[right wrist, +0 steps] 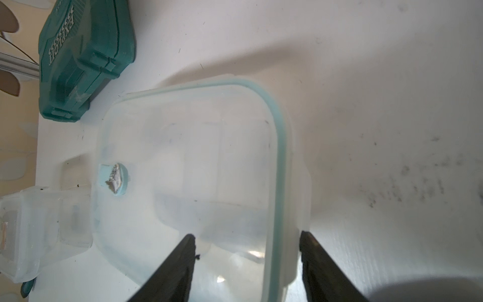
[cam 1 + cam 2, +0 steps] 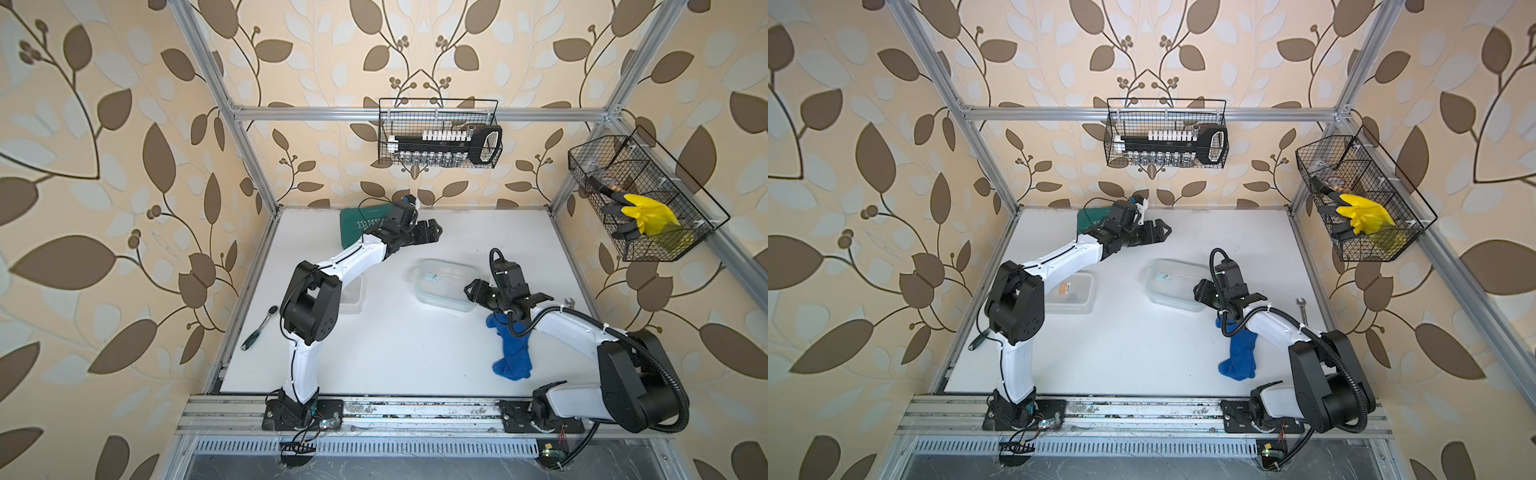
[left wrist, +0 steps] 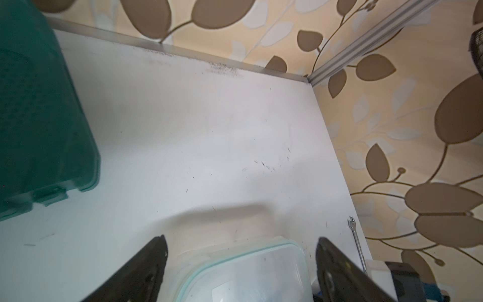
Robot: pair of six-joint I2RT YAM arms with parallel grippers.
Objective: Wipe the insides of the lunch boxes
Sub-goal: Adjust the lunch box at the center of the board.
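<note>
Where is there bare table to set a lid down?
Front middle, between the clear lunch box and blue cloth, is bare; so is the back right, beyond the green-rimmed lunch box. Crowded by the right gripper.

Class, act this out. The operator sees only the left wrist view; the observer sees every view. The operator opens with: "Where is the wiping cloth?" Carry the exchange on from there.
Observer: The blue cloth lies on the table, partly under the right arm.
Operator: Is there a second lunch box?
Observer: Yes, a clear lunch box sits partly hidden beneath the left arm.
Operator: What is the right hand doing?
Observer: The right hand is open, its fingers straddling one side of the green-rimmed lunch box.
</note>
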